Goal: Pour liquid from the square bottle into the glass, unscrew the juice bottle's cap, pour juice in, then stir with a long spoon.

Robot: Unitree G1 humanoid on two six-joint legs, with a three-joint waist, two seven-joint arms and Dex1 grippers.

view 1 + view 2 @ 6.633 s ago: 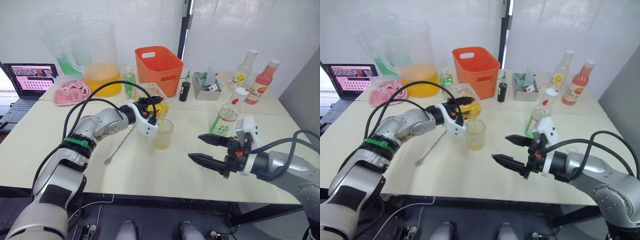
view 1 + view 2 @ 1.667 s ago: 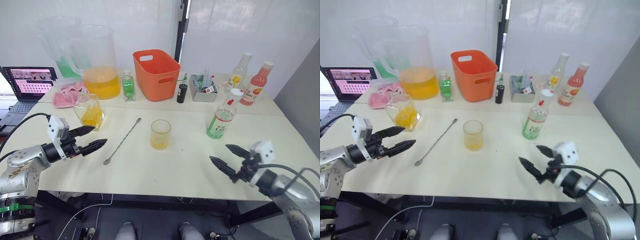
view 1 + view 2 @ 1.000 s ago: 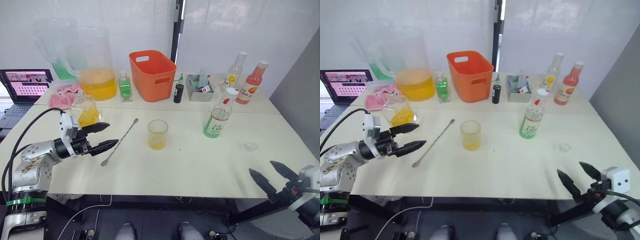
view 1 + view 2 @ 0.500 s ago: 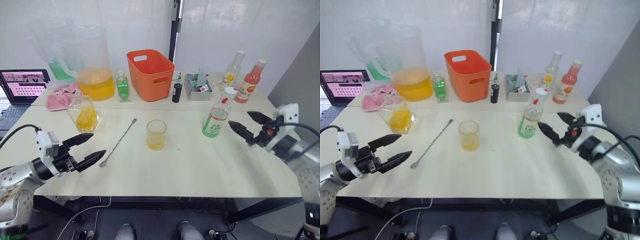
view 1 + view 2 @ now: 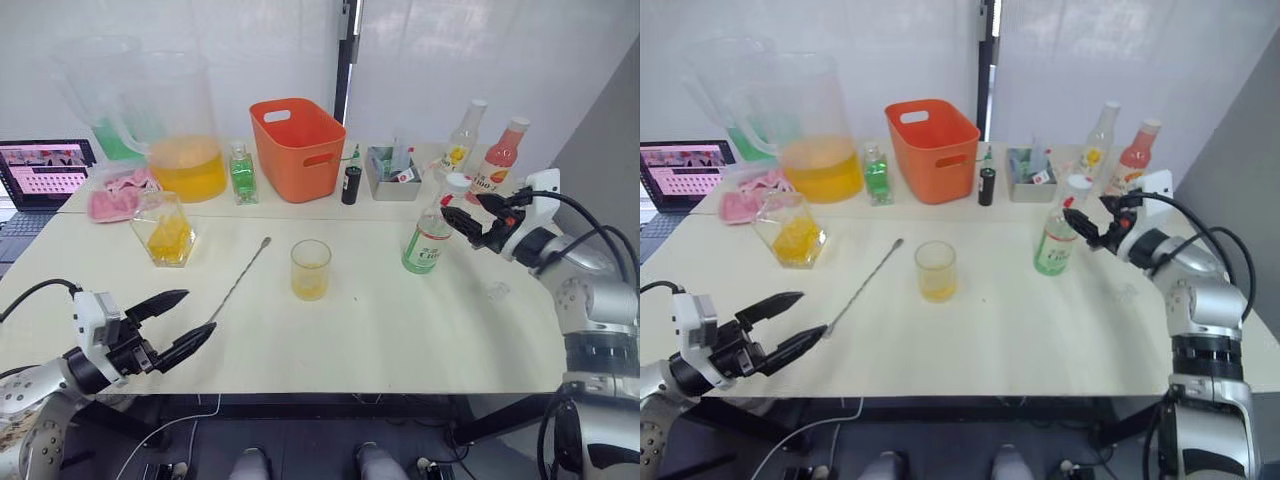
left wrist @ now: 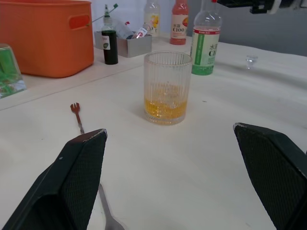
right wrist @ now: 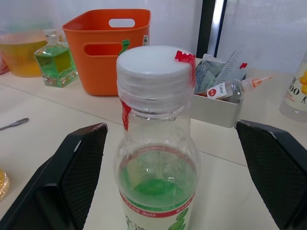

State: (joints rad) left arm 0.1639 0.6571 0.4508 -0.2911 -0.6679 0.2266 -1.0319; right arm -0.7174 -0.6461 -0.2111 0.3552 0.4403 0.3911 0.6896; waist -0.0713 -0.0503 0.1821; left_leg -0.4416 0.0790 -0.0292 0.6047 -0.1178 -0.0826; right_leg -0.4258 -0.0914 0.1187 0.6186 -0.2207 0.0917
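The long spoon [image 5: 238, 281] lies flat, running from seven to one o'clock, bowl seemingly nearest. Right gripper [image 5: 466, 214] spread beside the upright juice bottle [image 5: 428, 234]; left gripper [image 5: 172, 322] spread.

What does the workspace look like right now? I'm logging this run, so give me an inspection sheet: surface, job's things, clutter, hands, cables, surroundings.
Surface: pale table, no spills seen.
Job's things: glass upright mid-table, a little yellow liquid in it; juice bottle upright, white cap on; long spoon lying flat on the robot's left of the glass; square bottle upright, yellow contents.
Clutter: orange bin, pitcher, small green bottle, grey tray, two bottles at the back, pink cloth.
Hands: left hand open, low at the near edge; right hand open, at the juice bottle's cap.
Cables: black cables along both arms.
Surroundings: laptop, white wall.
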